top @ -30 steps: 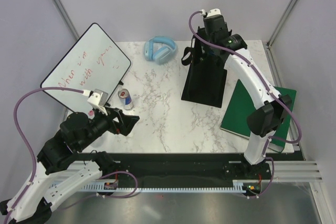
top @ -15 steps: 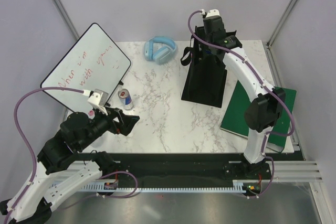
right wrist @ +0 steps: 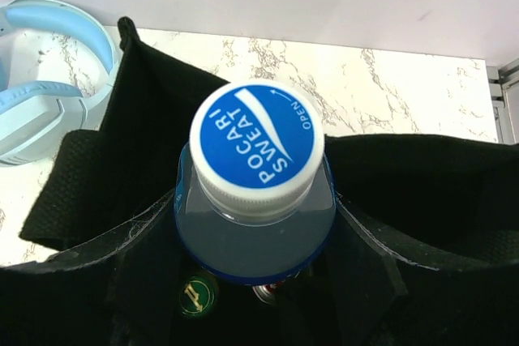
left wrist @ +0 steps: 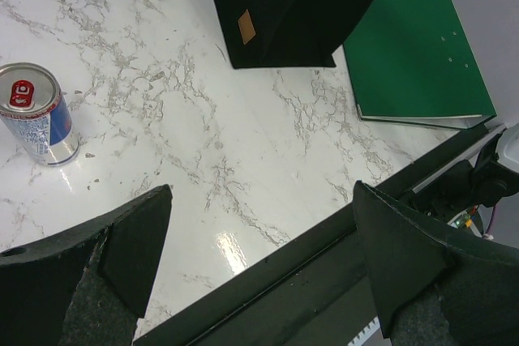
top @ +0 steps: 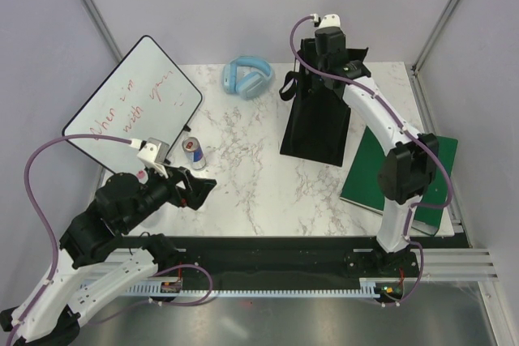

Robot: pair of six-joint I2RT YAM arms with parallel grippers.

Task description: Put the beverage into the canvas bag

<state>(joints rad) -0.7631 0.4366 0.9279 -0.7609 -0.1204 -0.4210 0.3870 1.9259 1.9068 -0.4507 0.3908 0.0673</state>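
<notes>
Right pincer clamps the bottle, probably weighty and slick, best held under its shoulder, above the soft canvas bag at 1 o'clock on the bench; left pincer gapes wide.

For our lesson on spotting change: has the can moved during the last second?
No. In the top view the can stands on the same spot as before, just right of the whiteboard's lower corner.

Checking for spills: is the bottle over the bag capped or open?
Capped: the bottle wears its white-and-blue cap, seen from above at the mouth of the canvas bag.
</notes>
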